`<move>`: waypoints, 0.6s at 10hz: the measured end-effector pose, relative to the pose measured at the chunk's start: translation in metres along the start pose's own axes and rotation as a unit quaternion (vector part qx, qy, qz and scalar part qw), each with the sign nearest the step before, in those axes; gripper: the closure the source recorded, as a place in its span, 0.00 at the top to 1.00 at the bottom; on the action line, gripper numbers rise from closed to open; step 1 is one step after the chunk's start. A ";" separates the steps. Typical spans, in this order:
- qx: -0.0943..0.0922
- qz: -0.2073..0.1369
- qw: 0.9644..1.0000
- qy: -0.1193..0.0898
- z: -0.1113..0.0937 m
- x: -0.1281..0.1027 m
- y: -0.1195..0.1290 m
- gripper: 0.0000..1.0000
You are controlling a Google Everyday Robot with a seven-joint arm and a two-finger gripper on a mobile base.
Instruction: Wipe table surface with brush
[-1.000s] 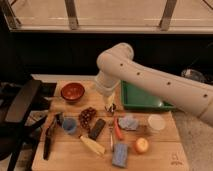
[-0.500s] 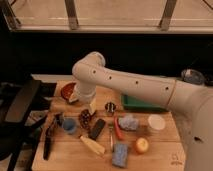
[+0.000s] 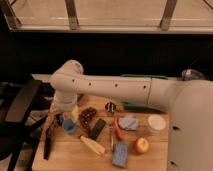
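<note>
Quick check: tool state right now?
Tool: open, nothing seen held, well above the left side of the table surface, near the brush.

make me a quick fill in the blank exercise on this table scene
1. The brush lies along the table surface's ___ edge in the camera view.
2. The gripper hangs well above the table near the brush, open and holding ___.
3. The orange fruit sits next to the ___ sponge.
Missing words: left; nothing; blue.
</note>
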 end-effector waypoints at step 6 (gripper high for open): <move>-0.003 -0.004 1.000 0.000 0.001 -0.001 0.000 0.72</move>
